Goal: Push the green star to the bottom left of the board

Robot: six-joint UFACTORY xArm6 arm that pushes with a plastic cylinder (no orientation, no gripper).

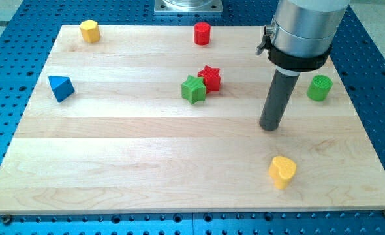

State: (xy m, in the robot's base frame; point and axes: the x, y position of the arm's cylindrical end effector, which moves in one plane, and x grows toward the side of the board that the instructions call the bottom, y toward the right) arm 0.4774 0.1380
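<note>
The green star [193, 89] lies near the middle of the wooden board [114, 150], a little toward the view's top. A red star [210, 78] touches it on its upper right. My tip [269, 126] rests on the board to the right of the green star and somewhat lower, well apart from it. The dark rod rises from the tip into a wide grey cylinder at the view's top right.
A blue triangular block [61, 87] sits at the left. A yellow hexagonal block [90, 31] is at the top left. A red cylinder [201, 33] is at the top centre. A green cylinder [320, 87] is at the right edge. A yellow heart [282, 172] lies at the bottom right.
</note>
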